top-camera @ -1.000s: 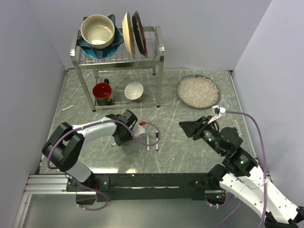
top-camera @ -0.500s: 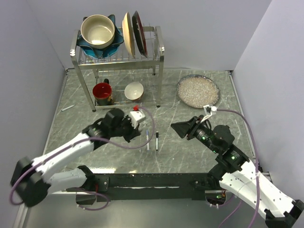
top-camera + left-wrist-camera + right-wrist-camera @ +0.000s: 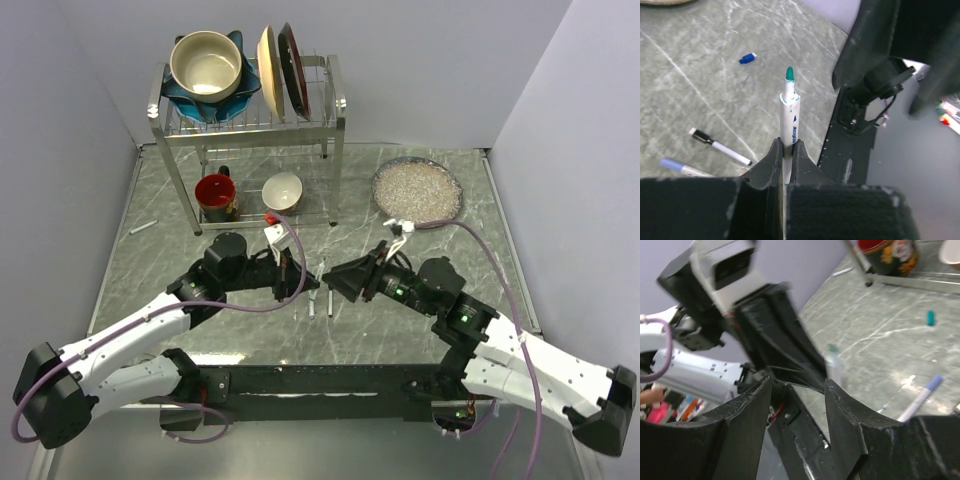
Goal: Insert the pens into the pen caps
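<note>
So from the near edge: both arms reach in toward mid-frame of the top view and almost meet nose to nose. The left gripper (image 3: 298,284) is clamped tight on the teal-tipped pen (image 3: 789,107). The barrel is pinched btw its two fingers, and the uncapped tip points up. That pen is up off the table (image 3: 160,250). The right gripper's jaws stand apart w/ nothing btw them. In its wrist cam the teal tip shows blurry just past the gap, near the right-hand finger (image 3: 845,425); can't tell if they touch.

Two more pens lie flat on the marble-look top, lower left of the left wrist view. They're the black-tipped pen (image 3: 720,146) and the blue-tipped pen (image 3: 682,167), near each other but apart. The blue cap (image 3: 747,58) sits upper left of that view, well apart from both. The teal cap (image 3: 930,317) lies alone at the right side of the right wrist view.

Farther back, top view:
- A thin white stick (image 3: 143,227) lies at the left.
- A red mug (image 3: 215,193) and a white bowl (image 3: 283,190) sit under the metal dish rack (image 3: 340,130).
- Up top on the rack, a cream bowl (image 3: 207,65) nests in a blue dish (image 3: 240,95), w/ upright plates (image 3: 280,70) beside it.
- A round speckled plate (image 3: 417,190) lies right of the rack.
</note>
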